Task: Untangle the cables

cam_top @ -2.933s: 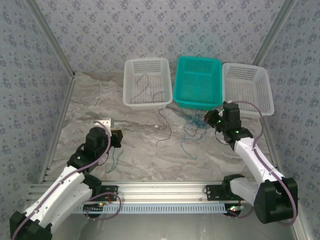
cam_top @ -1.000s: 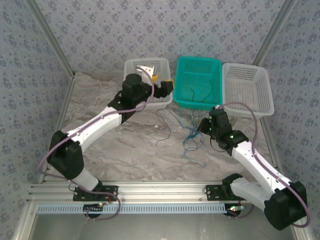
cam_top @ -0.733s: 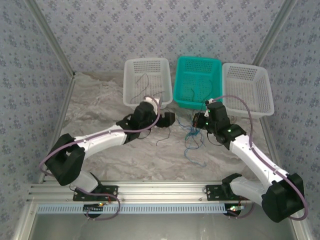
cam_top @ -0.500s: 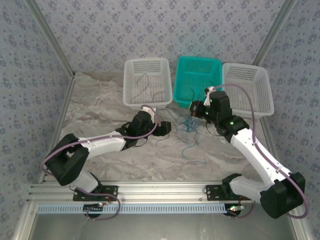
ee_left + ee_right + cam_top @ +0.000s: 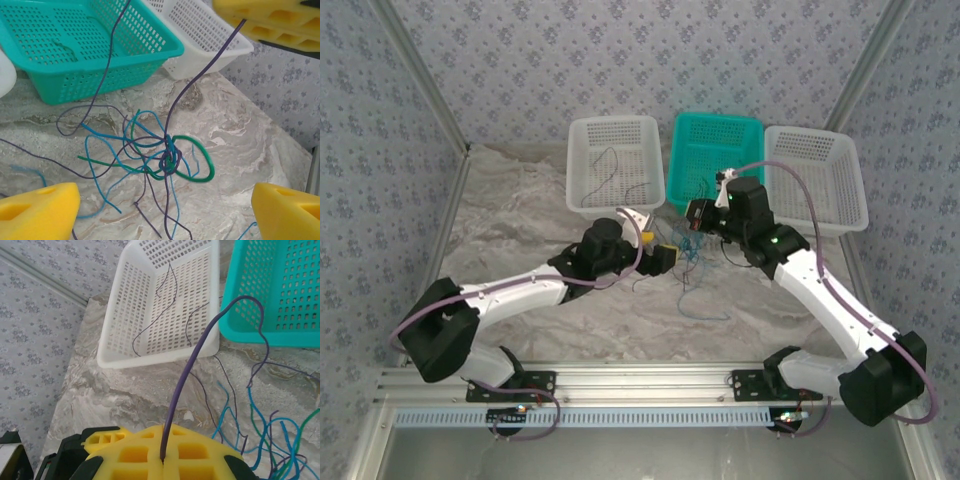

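We see a white mesh basket (image 5: 615, 122) left of the teal basket (image 5: 718, 150), with a few thin dark wires (image 5: 165, 295) lying in it. The cables (image 5: 170, 160) are knotted on the marble-look table (image 5: 520, 220) just in front of the teal basket: floppy blue, green and purple loops. The right gripper (image 5: 163, 459), near the teal basket's front rim, is pinched tight on a purple strand (image 5: 172, 407) rising from the knot. The left gripper (image 5: 663, 256) is spread wide beside the tangle, its ribbed yellow foam pads (image 5: 37, 210) holding nothing.
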### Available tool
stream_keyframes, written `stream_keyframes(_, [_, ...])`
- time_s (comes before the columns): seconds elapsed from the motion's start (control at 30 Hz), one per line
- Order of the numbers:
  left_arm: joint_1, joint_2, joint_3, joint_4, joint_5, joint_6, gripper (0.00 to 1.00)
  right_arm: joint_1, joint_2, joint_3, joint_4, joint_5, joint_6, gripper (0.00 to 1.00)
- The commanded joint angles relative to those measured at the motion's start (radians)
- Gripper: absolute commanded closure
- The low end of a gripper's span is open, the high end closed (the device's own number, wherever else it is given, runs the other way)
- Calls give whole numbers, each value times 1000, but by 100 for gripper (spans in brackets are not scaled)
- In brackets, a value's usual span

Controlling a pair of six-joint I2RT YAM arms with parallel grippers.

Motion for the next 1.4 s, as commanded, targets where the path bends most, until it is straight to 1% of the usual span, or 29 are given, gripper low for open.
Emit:
stream_keyframes(0.0, [0, 34, 85, -4, 72, 71, 12, 21, 3, 48, 9, -4, 17, 100])
stream_keyframes(0.07, [-2, 52, 89, 69, 132, 49, 12, 26, 3, 52, 10, 2, 21, 100])
stream_keyframes(0.1, [-2, 59, 90, 93, 138, 38, 13, 29, 3, 52, 8, 4, 22, 100])
stream_keyframes(0.13, [-1, 66, 95, 99, 125, 31, 17, 31, 3, 52, 7, 5, 22, 100])
stream_keyframes(0.2, [-2, 76, 109, 66, 85, 39, 29, 31, 1, 52, 3, 6, 24, 100])
stream_keyframes(0.23, [-2, 81, 112, 48, 68, 43, 37, 32, -2, 52, 1, 6, 25, 100])
stream_keyframes(0.27, [-1, 84, 112, 35, 57, 47, 42, 33, -4, 51, 1, 6, 25, 100])
stream_keyframes(0.3, [-1, 87, 110, 29, 50, 49, 45, 33, -7, 51, 0, 6, 25, 100])
stream_keyframes(0.33, [0, 89, 106, 22, 38, 47, 50, 33, -10, 50, 0, 7, 25, 100])
stream_keyframes(0.37, [1, 89, 103, 15, 23, 44, 59, 34, -13, 51, 0, 9, 26, 100])
stream_keyframes(0.43, [0, 93, 105, -17, -11, 39, 74, 35, -14, 52, 1, 11, 27, 100])
stream_keyframes(0.5, [1, 99, 111, -43, -18, 38, 79, 35, -16, 52, 3, 14, 33, 100])
stream_keyframes(0.6, [3, 112, 114, -39, -15, 25, 96, 35, -13, 55, 9, 13, 39, 100])
stream_keyframes(0.63, [5, 117, 121, -49, -14, 21, 99, 34, -13, 59, 7, 12, 39, 100])
stream_keyframes(0.9, [7, 119, 126, -45, -2, 19, 100, 33, -23, 62, -5, 24, 35, 100])
stream_keyframes(1.0, [16, 97, 117, -99, -36, 18, 100, 6, -40, 70, -41, 66, 23, 100])
stream_keyframes(1.1, [48, 39, 60, -150, -93, -6, 100, -84, -79, 62, -92, 135, 46, 100])
stream_keyframes(1.23, [102, -77, -47, -185, -125, -41, 100, -284, -127, -9, -107, 87, 166, 100])
stream_keyframes(1.3, [116, -138, -78, -226, -153, -39, 100, -334, -141, -32, -120, 83, 188, 100])
stream_keyframes(1.37, [131, -201, -103, -275, -183, -34, 100, -354, -151, -48, -124, 97, 188, 100])
